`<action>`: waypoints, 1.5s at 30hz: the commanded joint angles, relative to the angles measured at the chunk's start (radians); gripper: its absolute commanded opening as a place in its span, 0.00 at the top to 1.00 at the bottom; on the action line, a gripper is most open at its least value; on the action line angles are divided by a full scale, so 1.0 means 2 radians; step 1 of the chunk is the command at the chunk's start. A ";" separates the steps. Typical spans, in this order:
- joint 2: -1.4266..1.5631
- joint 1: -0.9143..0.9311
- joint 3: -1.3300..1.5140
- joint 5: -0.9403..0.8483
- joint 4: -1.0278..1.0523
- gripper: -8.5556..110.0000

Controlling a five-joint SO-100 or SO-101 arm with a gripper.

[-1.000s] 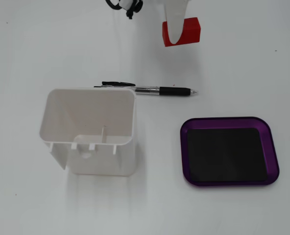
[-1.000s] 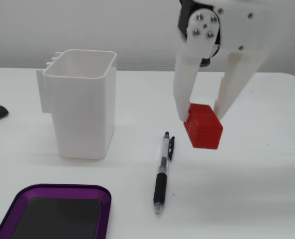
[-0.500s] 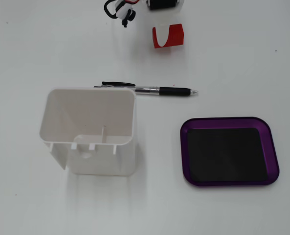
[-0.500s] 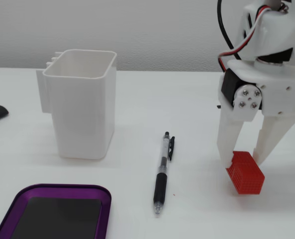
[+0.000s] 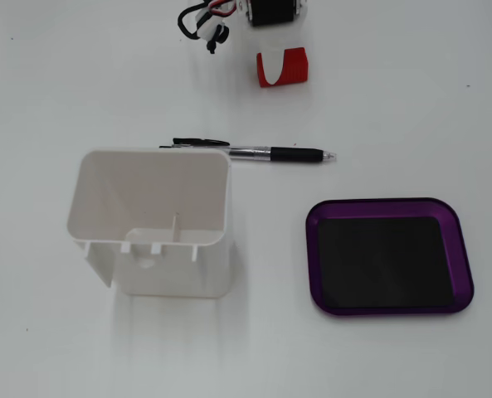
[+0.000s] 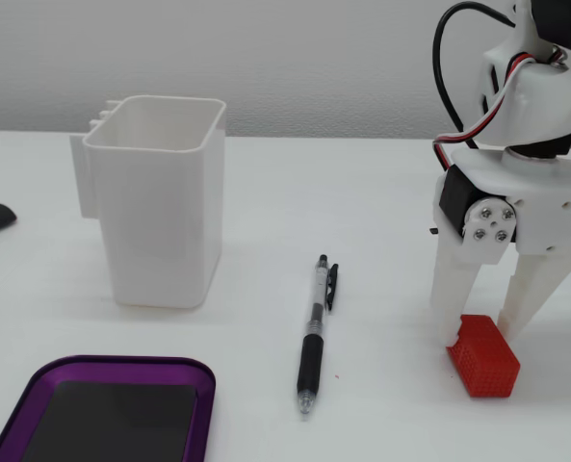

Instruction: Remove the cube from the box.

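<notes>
While the cube [image 6: 483, 355] rests on the bench [image 6: 381, 241] beyond the pen [image 6: 314, 332], well outside the box [image 6: 107, 409], the fingers [image 6: 455, 289] straddle it, slightly apart.

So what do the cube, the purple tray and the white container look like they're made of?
Cube: probably moulded plastic, matte bright red, its faces finely studded. Tray: glossy purple rim with highlights, plastic or coated metal, hard to tell; its black floor looks flat and dull. White container: likely plastic, smooth with a slight sheen, thin moulded walls and ribs.
</notes>
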 commanded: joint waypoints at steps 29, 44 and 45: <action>0.449 0.077 0.002 -0.064 0.156 0.78; 0.653 0.156 0.305 -0.075 0.120 0.78; 0.655 0.156 0.314 -0.062 0.120 0.78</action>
